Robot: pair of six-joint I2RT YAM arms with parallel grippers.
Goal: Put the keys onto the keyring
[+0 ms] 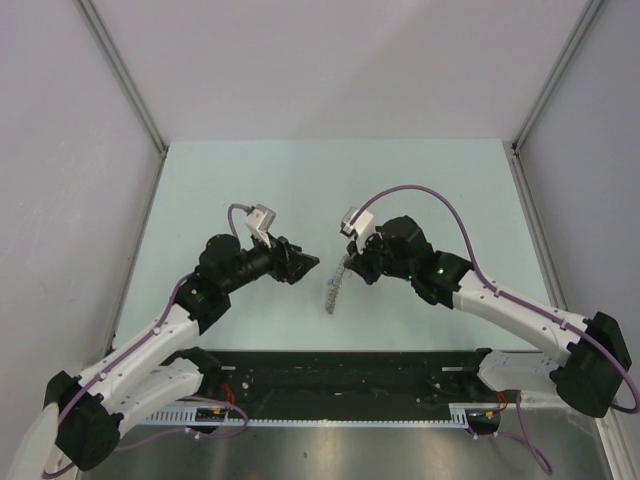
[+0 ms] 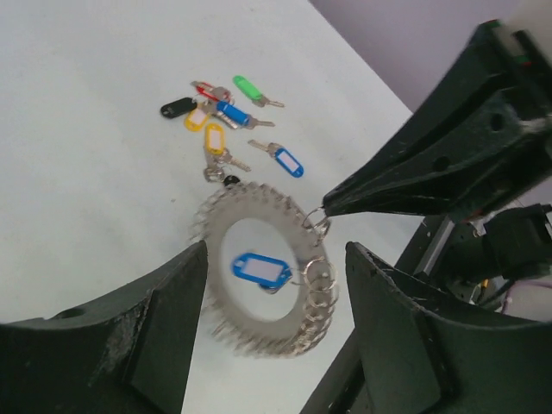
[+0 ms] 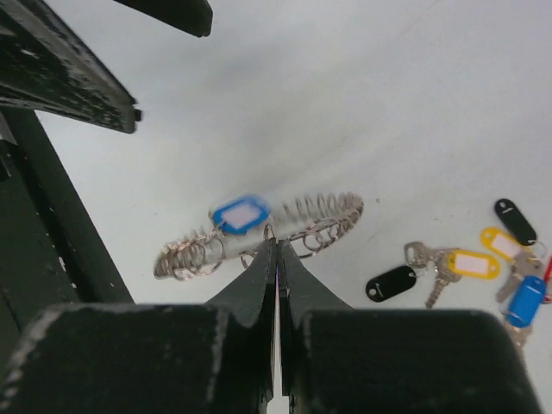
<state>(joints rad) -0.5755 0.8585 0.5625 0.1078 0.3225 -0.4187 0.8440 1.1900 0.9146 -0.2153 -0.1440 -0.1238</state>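
Keyring, top view: the keyring [image 1: 335,290] is seen edge-on as a thin grey strip. It hangs under the right gripper [image 1: 351,265], above the pale table [image 1: 250,180].
Left gripper, top view: the left gripper [image 1: 306,262] is pointed at the keyring from the left and is apart from it.
Tool state, top view: the gap between the fingers cannot be read for either gripper at this size.
Keyring, left wrist view: the keyring [image 2: 250,200] is shown face-on as a flat grey ring edged with small wire loops. It is framed between the two left fingers [image 2: 155,336].
Left gripper, left wrist view: the fingers are spread wide and nothing is touched by them.
Right gripper, left wrist view: the tips [image 2: 326,207] are pressed together on a wire loop at the ring's upper right edge.
Blue-tagged key, left wrist view: the blue-tagged key [image 2: 260,269] is seen inside the central hole. It is threaded onto the ring.
Loose keys, left wrist view: the loose keys [image 2: 226,121] are clustered on the table beyond the ring, with green, black, yellow, blue and red tags.
Right gripper, right wrist view: the fingers [image 3: 259,276] are closed flat against each other, and a wire loop of the keyring [image 3: 336,211] is pinched at their tips.
Keyring, right wrist view: the ring is seen edge-on, with the blue-tagged key [image 3: 241,213] at its upper side.
Loose keys, right wrist view: the loose keys [image 3: 466,263] are spread on the table to the right, apart from the ring.
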